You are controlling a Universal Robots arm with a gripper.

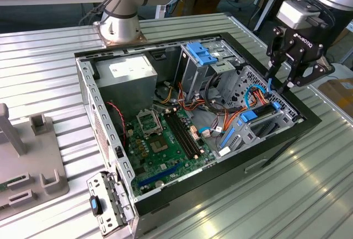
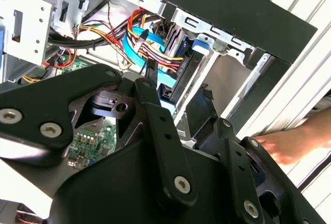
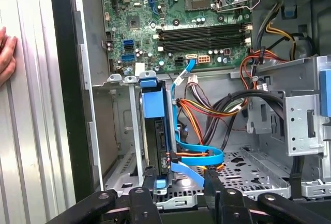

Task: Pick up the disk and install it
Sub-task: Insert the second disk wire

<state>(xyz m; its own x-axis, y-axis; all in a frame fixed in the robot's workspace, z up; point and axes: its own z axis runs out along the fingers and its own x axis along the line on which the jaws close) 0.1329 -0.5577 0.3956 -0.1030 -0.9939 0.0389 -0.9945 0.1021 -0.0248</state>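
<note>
The disk (image 1: 258,115) stands on edge in the drive cage (image 1: 284,118) at the exterior view's right end of the open computer case. It is a dark slab with a bright blue carrier tab. In the first wrist view the disk (image 3: 154,111) sits between the cage's metal rails. My gripper (image 1: 279,87) hangs just above that cage with its fingers apart. In the first wrist view my gripper (image 3: 181,182) is open; one finger sits beside the disk's near end and nothing is clamped. The disk (image 2: 187,69) also shows past a black finger (image 2: 155,110) in the second wrist view.
Blue flat cables (image 3: 199,157) and orange-red wire bundles (image 3: 207,111) lie right beside the disk. The green motherboard (image 1: 165,134) covers part of the case floor. A ribbed blue flap (image 1: 201,54) tops the rear bay. A person's hand (image 2: 287,144) rests on the ribbed metal table (image 1: 309,195) beside the case.
</note>
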